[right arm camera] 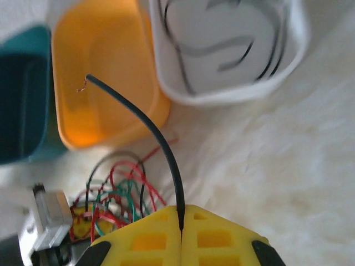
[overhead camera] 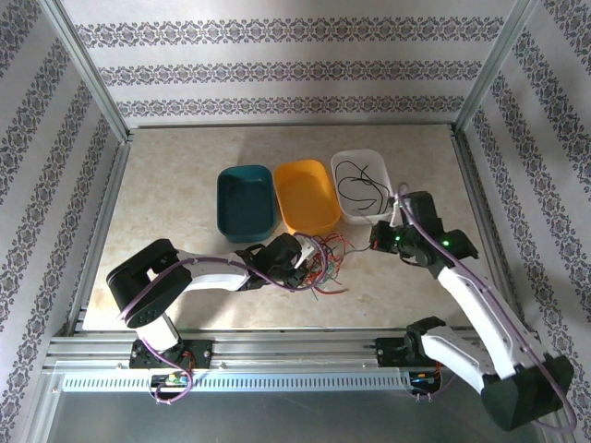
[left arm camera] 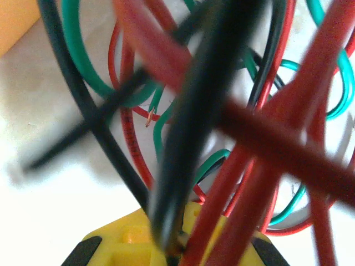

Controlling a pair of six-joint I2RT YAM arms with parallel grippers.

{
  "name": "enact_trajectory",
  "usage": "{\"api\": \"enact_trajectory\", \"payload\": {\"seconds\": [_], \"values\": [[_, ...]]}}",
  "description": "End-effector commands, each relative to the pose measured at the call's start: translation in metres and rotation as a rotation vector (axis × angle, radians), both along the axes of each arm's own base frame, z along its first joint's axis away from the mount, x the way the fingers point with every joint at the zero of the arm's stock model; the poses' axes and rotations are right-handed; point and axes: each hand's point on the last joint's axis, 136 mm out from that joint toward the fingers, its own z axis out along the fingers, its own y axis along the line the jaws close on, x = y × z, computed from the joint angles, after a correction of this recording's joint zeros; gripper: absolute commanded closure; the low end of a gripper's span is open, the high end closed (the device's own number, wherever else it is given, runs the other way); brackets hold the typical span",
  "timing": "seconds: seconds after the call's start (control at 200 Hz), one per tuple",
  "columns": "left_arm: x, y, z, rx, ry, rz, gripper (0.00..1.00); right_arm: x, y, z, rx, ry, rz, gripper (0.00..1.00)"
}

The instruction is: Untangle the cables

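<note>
The cables (overhead camera: 323, 261) lie in one knot of red, green and black loops on the desk (overhead camera: 185, 185), close to its near edge and about midway along it, just in front of the orange bin (overhead camera: 305, 196). The knot is gripped from its left side by the left fingers (overhead camera: 297, 262). In the left wrist view these yellow fingers (left arm camera: 145, 230) are pressed together, with a black strand and several red ones running into the seam, so the bundle appears to be pinned as an anchor.

One black cable (right arm camera: 158, 138) is pinched at its lower end between the right fingers (right arm camera: 186, 219), which are closed tight on it. It rises in a free arc, and its bare copper tip is seen against the orange bin, apart from the knot. The right fingers (overhead camera: 380, 238) are held to the right of the knot, just before the near wall of the white bin (overhead camera: 355, 155), in which loose black strands (overhead camera: 355, 185) are lying.

Sorting by colour is therefore judged likely: the black cable is held clear of the knot so that it can be laid with its like. The teal bin (overhead camera: 245, 198) is set leftmost in the row of bins across the middle of the desk, presumably for another colour.
</note>
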Motion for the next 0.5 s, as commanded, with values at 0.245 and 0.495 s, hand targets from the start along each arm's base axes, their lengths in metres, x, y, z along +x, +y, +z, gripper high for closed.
{"api": "enact_trajectory", "payload": {"seconds": [0.245, 0.495], "values": [[-0.016, 0.008, -0.021, 0.073, 0.058, -0.038, 1.00, -0.009, -0.095, 0.154, -0.251, -0.513, -0.369, 1.00], [-0.017, 0.012, -0.021, 0.072, 0.052, -0.027, 1.00, -0.025, -0.111, 0.214, -0.291, -0.696, -0.431, 1.00]]}}
